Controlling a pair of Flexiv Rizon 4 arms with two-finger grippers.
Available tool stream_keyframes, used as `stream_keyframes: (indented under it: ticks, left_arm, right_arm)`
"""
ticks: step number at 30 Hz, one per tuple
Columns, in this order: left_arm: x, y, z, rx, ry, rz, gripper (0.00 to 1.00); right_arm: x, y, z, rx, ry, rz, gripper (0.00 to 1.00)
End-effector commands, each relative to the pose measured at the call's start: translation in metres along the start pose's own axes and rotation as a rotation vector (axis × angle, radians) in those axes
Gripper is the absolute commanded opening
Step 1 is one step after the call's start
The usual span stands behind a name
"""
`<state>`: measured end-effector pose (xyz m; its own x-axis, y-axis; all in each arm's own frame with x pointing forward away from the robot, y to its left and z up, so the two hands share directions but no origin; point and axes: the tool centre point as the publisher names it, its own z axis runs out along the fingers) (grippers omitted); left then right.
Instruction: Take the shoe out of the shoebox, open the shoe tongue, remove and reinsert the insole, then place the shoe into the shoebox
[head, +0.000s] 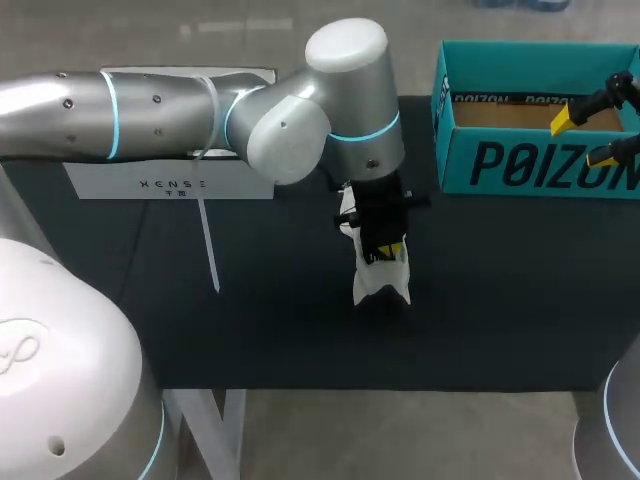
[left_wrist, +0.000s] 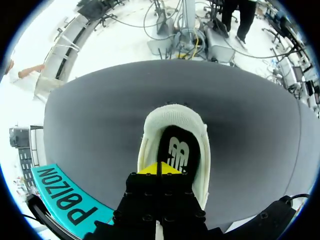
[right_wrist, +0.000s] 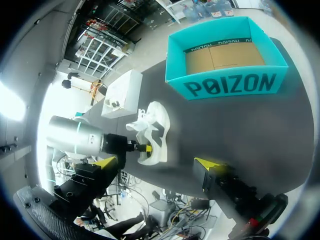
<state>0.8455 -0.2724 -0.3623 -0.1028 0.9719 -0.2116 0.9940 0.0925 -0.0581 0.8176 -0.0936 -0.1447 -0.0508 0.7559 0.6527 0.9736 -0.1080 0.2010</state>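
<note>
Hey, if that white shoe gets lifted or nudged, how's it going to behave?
Probably light: the shoe looks soft and padded. Pinched at its edge, it may well flex rather than stay stiff. It stands sole-down on the table, so a push should slide it, not roll it.

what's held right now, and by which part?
Left end effector is shut on nothing, its tips in the shoe's opening, above the insole. Right end effector is open, holding nothing.

Soft, even overhead light falls on the matte dark surface. Pale highlights streak the left arm along its metal shell. The white shoe looks bright, its shadow faint and diffuse.
</note>
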Motion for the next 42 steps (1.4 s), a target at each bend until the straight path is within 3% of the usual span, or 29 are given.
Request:
stream_keyframes:
  ticks: [1,9,18,27,29,31,33,35,36,37,38,42]
  left_arm:
    - [0.005,0.013,-0.022,0.003,0.014,0.014,0.00]
    - [0.006,0.027,-0.028,-0.022,0.018,0.037,0.00]
    - [0.012,0.037,-0.013,-0.033,0.056,0.014,0.00]
    - [0.015,0.044,-0.014,-0.052,0.064,-0.010,0.00]
    - [0.016,0.046,-0.012,-0.043,0.080,-0.032,0.11]
    - [0.016,0.046,-0.012,-0.030,0.079,-0.046,0.08]
    - [0.015,0.046,-0.012,-0.025,0.081,-0.048,0.12]
    - [0.013,0.044,-0.013,-0.015,0.082,-0.042,0.33]
    - [0.013,0.043,-0.014,-0.013,0.084,-0.039,0.50]
    - [0.012,0.042,-0.015,-0.010,0.085,-0.037,0.84]
    - [0.012,0.041,-0.015,0.000,0.093,-0.034,1.00]
    - [0.013,0.036,-0.014,0.016,0.115,-0.032,1.00]
  right_arm:
    - [0.000,-0.001,0.000,-0.001,-0.003,0.002,1.00]
    - [0.000,-0.001,0.000,-0.001,-0.003,0.002,1.00]
    - [0.000,-0.001,0.000,-0.001,-0.003,0.002,1.00]
    - [0.000,-0.001,0.000,-0.001,-0.003,0.002,1.00]
    - [0.000,-0.001,0.000,-0.001,-0.003,0.002,1.00]
    - [0.000,-0.001,0.000,-0.001,-0.003,0.002,1.00]
    - [0.000,-0.001,0.000,-0.001,-0.003,0.002,1.00]
    - [0.000,-0.001,0.000,-0.001,-0.003,0.002,1.00]
    - [0.000,-0.001,0.000,-0.001,-0.003,0.002,1.00]
    - [0.000,-0.001,0.000,-0.001,-0.003,0.002,1.00]
    - [0.000,-0.001,0.000,-0.001,-0.003,0.002,1.00]
    - [0.000,-0.001,0.000,-0.001,-0.003,0.002,1.00]
